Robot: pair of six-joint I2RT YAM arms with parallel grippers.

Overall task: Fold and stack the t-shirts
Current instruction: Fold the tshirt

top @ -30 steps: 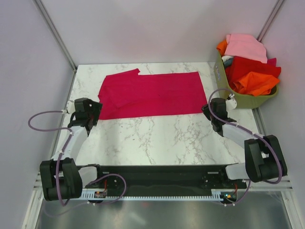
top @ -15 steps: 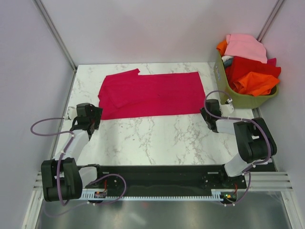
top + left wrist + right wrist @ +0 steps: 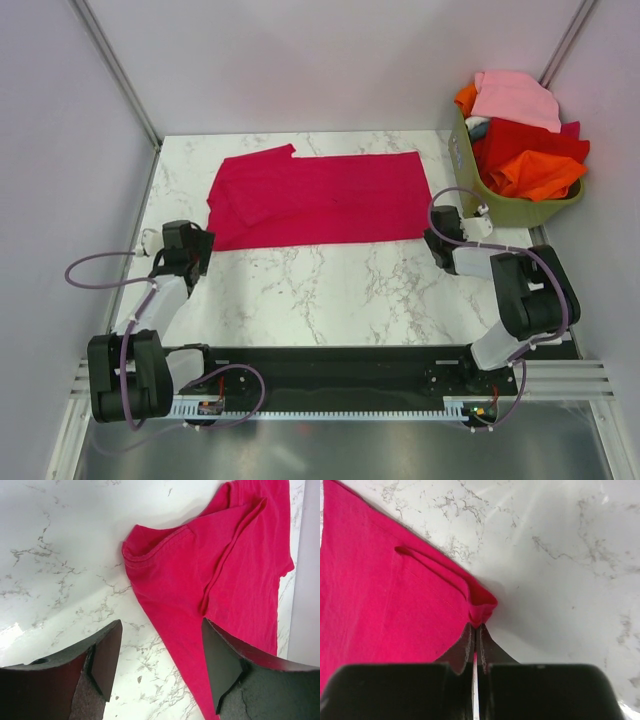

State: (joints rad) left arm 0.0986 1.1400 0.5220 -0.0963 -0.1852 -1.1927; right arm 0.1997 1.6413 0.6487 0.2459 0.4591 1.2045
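A crimson t-shirt (image 3: 320,198) lies spread flat across the far middle of the marble table. My right gripper (image 3: 476,626) is shut on its near right corner, and the cloth bunches up just past the fingertips; from above that gripper (image 3: 437,240) sits at the shirt's right edge. My left gripper (image 3: 162,665) stands open low over the near left corner, with the shirt's (image 3: 225,570) hem running between its fingers (image 3: 107,655) and not touching them. In the top view the left gripper (image 3: 192,245) is at the shirt's left end.
An olive-green basket (image 3: 505,208) stands at the table's far right edge, holding a pink tee (image 3: 515,95), a red tee (image 3: 525,140) and an orange tee (image 3: 540,172). Grey walls close in on both sides. The arms' bases line the near edge.
The right gripper has shut on the shirt's near right corner after the right arm folded in. The left gripper has drawn slightly nearer and its jaws have narrowed a little.
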